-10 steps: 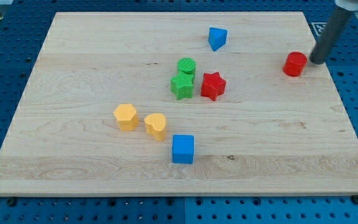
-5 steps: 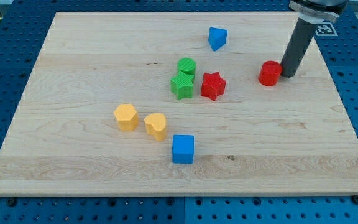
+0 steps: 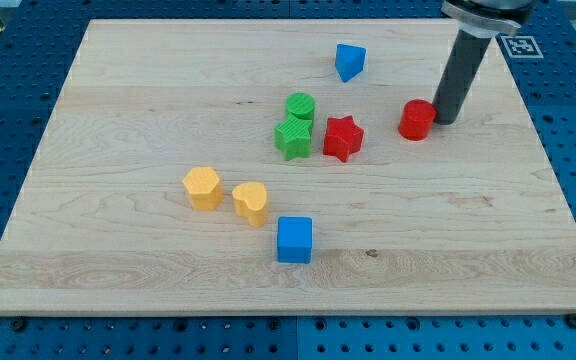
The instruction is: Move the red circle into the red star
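The red circle [image 3: 417, 119] stands on the wooden board [image 3: 118, 120], right of centre. My tip [image 3: 445, 121] touches its right side. The red star [image 3: 343, 138] lies to the left of the circle, with a gap of about one block width between them. The rod rises from the tip toward the view's top right.
A green circle [image 3: 300, 106] and a green star [image 3: 292, 137] sit together just left of the red star. A blue block [image 3: 349, 61] is at the top. Two yellow blocks [image 3: 203, 187] [image 3: 251, 202] and a blue cube [image 3: 294, 239] lie lower left.
My tip has moved left, pushing the red circle leftward and slightly down toward the red star. The other blocks have not moved.
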`<state>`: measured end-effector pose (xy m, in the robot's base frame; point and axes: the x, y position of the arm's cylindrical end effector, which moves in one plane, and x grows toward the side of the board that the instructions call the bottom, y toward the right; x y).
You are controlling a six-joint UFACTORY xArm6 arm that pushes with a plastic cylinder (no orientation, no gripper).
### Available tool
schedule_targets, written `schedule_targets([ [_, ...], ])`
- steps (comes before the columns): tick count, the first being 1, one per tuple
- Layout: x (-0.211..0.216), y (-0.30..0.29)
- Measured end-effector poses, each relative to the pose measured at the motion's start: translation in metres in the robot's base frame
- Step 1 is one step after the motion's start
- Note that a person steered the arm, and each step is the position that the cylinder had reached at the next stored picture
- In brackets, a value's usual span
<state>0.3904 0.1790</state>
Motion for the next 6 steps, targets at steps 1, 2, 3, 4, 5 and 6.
schedule_targets([
  [1, 0.007, 0.004],
  [2, 0.013, -0.012],
  [3, -0.002, -0.051],
  [4, -0.007, -0.071],
  [5, -0.01, -0.087],
  [6, -0.01, -0.089],
])
